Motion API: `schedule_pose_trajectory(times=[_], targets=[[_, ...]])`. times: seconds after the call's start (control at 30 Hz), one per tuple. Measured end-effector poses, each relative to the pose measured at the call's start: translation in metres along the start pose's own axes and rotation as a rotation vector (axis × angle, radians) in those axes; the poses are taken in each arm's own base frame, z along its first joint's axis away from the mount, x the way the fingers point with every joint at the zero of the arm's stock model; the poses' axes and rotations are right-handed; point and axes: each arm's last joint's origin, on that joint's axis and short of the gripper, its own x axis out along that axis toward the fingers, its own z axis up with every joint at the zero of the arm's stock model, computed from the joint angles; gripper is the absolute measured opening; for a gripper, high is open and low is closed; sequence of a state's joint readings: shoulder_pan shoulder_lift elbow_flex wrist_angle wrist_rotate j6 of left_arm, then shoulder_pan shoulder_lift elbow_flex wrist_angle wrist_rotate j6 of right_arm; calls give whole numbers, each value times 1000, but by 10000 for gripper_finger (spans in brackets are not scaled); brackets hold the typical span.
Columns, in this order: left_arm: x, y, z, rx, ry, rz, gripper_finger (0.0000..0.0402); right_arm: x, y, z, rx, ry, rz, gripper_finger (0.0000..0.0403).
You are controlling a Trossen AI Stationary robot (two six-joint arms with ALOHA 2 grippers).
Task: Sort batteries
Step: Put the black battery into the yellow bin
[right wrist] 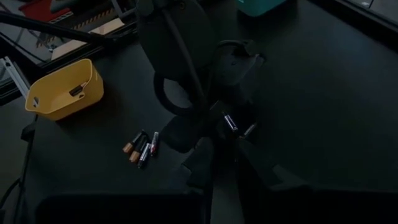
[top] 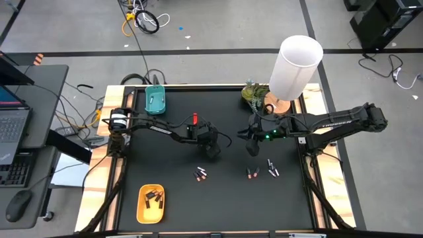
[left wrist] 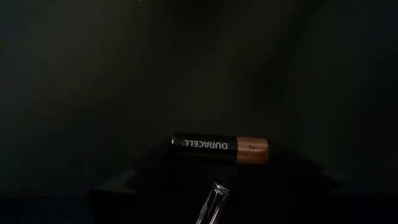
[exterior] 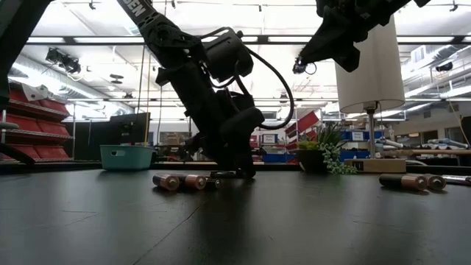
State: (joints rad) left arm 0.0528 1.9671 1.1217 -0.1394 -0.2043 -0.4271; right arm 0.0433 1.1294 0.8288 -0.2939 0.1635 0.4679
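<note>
Batteries [top: 201,174] beside left gripper [top: 213,153] (jaws apart around one), lamp [top: 295,69] behind.

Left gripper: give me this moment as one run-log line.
left gripper: down at the mat, around a Duracell battery | right gripper: waiting mid-table | yellow tray: holds batteries

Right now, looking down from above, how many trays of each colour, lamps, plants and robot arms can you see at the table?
Yellow tray: 1
Teal tray: 1
Lamp: 1
Plant: 1
Robot arms: 2, the left arm and the right arm
Total: 6
</note>
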Motion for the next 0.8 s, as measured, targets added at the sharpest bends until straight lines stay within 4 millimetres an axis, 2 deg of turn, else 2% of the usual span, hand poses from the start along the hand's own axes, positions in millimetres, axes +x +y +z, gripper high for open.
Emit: schedule_pose_trajectory(times=[0.53, 0.8], targets=[[1, 0, -1, -1, 5, 3, 229, 0, 0, 0, 1, 1, 0, 52], [-8, -8, 22, 69, 9, 29, 229, 0, 0, 0, -1, 3, -1, 52]])
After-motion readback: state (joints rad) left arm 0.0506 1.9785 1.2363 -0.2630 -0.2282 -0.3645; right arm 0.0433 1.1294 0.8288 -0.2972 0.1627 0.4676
